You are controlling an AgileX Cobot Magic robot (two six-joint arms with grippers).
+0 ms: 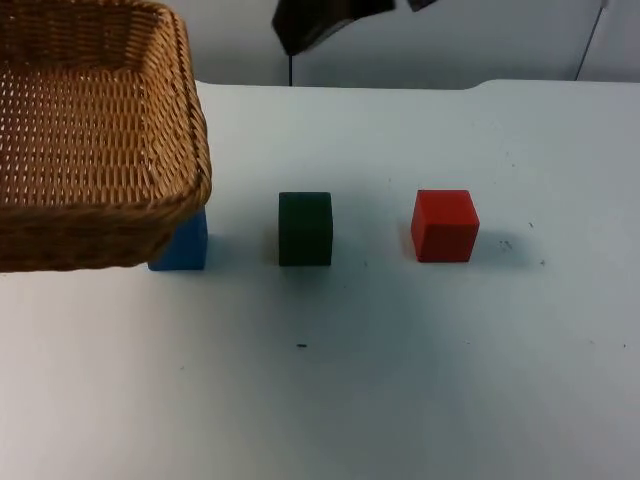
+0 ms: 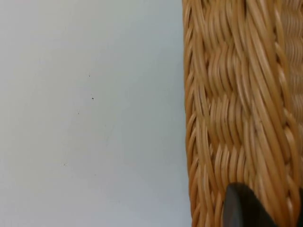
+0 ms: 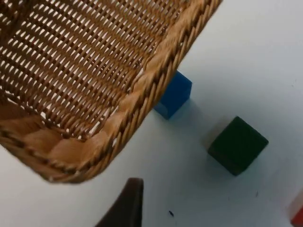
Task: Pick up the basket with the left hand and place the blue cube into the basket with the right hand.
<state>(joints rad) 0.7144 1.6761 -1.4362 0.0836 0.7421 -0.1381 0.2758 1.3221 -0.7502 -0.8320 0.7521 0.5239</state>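
The woven wicker basket (image 1: 95, 130) hangs above the table's left side, lifted off the surface. My left gripper (image 2: 272, 213) is shut on the basket's rim (image 2: 227, 118), with a black fingertip (image 2: 244, 208) pressed against the weave. The blue cube (image 1: 183, 245) rests on the table, partly hidden under the basket's near right corner; the right wrist view has the blue cube (image 3: 174, 93) just past the basket's rim (image 3: 142, 90). My right gripper (image 1: 320, 22) moves high over the table's far edge, behind the cubes, with nothing in it.
A dark green cube (image 1: 305, 228) stands to the right of the blue one, and a red cube (image 1: 445, 225) further right. The three cubes form a row across the white table (image 1: 400, 380). The grey partition wall (image 1: 480, 40) closes the far side.
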